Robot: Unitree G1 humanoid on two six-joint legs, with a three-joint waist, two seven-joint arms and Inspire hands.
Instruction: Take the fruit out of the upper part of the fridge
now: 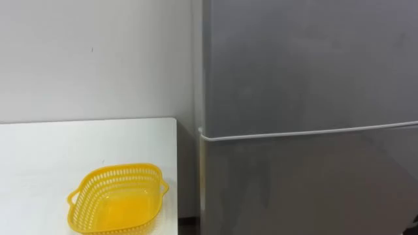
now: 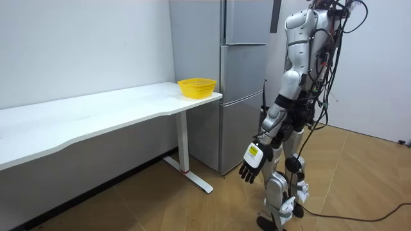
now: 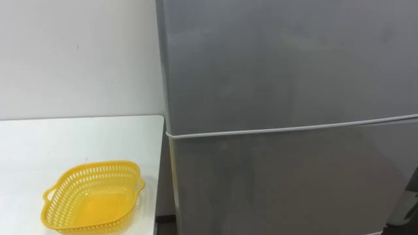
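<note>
The upper fridge door is closed, so anything kept inside is hidden. The lower door is cut off below. A yellow basket is set on the bench just beside the fridge. The left hand is hung low, fingers loosely spread.

you've got a plain white wall behind a long white table on white legs, and a wood-patterned floor under even indoor light.
</note>
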